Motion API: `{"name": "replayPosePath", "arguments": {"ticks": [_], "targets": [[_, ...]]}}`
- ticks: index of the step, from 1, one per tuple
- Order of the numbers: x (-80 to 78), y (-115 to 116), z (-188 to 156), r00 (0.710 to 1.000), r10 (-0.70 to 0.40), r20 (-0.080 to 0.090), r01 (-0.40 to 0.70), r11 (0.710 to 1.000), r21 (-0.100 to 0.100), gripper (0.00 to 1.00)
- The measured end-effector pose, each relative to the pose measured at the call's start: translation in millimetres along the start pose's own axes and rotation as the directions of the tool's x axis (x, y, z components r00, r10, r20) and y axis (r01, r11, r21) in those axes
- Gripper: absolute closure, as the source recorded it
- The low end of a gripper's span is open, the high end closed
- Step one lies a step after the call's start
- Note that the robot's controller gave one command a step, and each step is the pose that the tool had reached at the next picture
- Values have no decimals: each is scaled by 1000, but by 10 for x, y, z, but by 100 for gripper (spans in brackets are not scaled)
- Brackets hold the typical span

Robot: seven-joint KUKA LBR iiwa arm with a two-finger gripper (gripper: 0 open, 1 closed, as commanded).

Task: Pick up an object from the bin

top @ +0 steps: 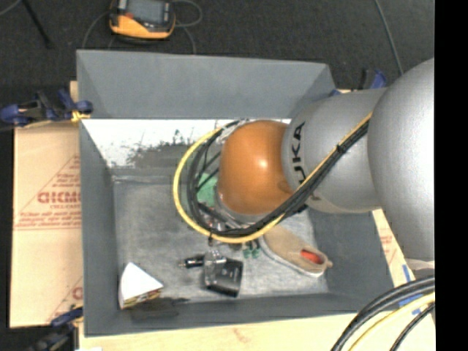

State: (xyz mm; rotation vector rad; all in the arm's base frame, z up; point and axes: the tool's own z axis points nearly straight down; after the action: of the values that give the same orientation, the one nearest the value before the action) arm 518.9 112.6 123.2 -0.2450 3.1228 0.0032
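My gripper (216, 250) pokes out below the arm's orange cover, low over the front middle of the bin. Directly under it lies a small black blocky thing (224, 277). A short black rod-like piece (193, 262) lies just to its left. To the right, a beige oval thing with a red spot (298, 254) rests on the bin floor. Small green bits (253, 251) lie between that oval thing and the gripper.
A white triangular wedge (139, 282) sits in the front left corner, with a dark flat piece (155, 305) at the front wall beside it. A green thing (208, 190) peeks out under the arm's cables. The arm and orange cover hide the bin's right middle.
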Motion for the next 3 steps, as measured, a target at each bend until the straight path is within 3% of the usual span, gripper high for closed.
{"name": "replayPosePath", "arguments": {"ticks": [1, 3], "targets": [[104, -35, 504, 984, -178, -2, 178, 984, -1, 100], [197, -88, 382, 990, -138, -10, 138, 990, -1, 100]]}}
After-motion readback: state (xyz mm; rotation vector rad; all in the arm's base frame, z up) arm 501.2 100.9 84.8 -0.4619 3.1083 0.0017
